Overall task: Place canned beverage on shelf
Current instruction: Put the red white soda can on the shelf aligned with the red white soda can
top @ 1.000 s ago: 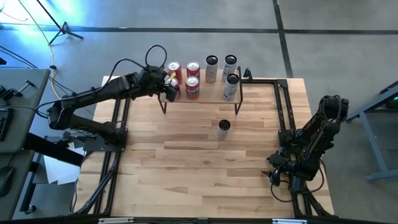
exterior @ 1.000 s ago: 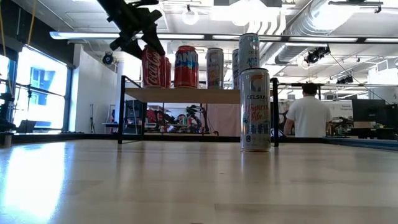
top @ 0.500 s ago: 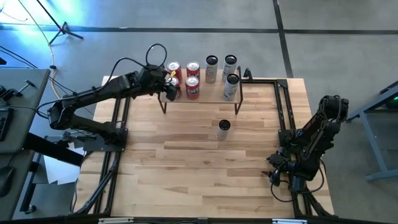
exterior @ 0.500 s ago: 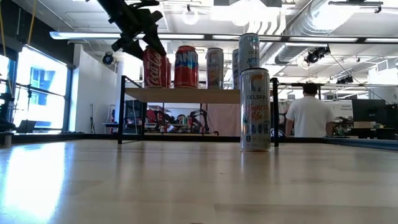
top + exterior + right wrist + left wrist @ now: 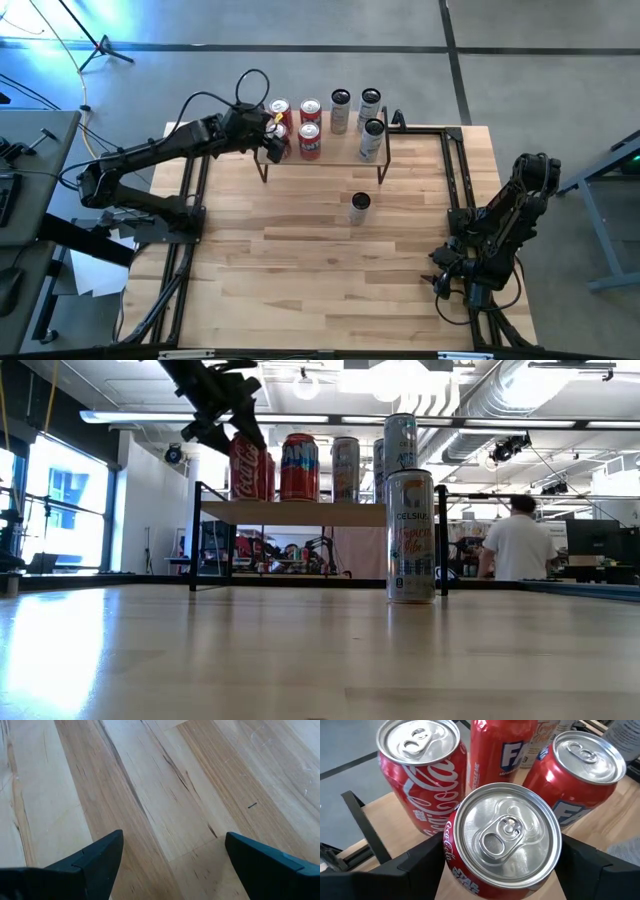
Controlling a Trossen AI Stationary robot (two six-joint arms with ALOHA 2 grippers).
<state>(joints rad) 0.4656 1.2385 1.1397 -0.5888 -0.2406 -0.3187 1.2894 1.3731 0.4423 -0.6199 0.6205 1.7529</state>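
on the left end of the low shelf with its light wood plank top and thin black legs (image 5: 325,150) stands the red cola can with a silver lid (image 5: 502,840), upright at the front corner, close beside three other red cans. around it sits the left gripper (image 5: 274,140); in the left wrist view its dark fingers (image 5: 415,862) stand off on either side of the can with a gap showing, where a second ago they looked tighter on it, so the grip has just been let go and the can rests on the plank by itself. i judge this placement done, and what remains is to draw the arm back without nudging the crowded cans. further along the shelf are three tall slim silver cans (image 5: 371,140). one more tall white and silver can (image 5: 360,208) waits on the large pale wooden tabletop (image 5: 300,270) in front of the shelf, likely next. the right gripper (image 5: 445,283) is parked open near the table's right edge, holding nothing.
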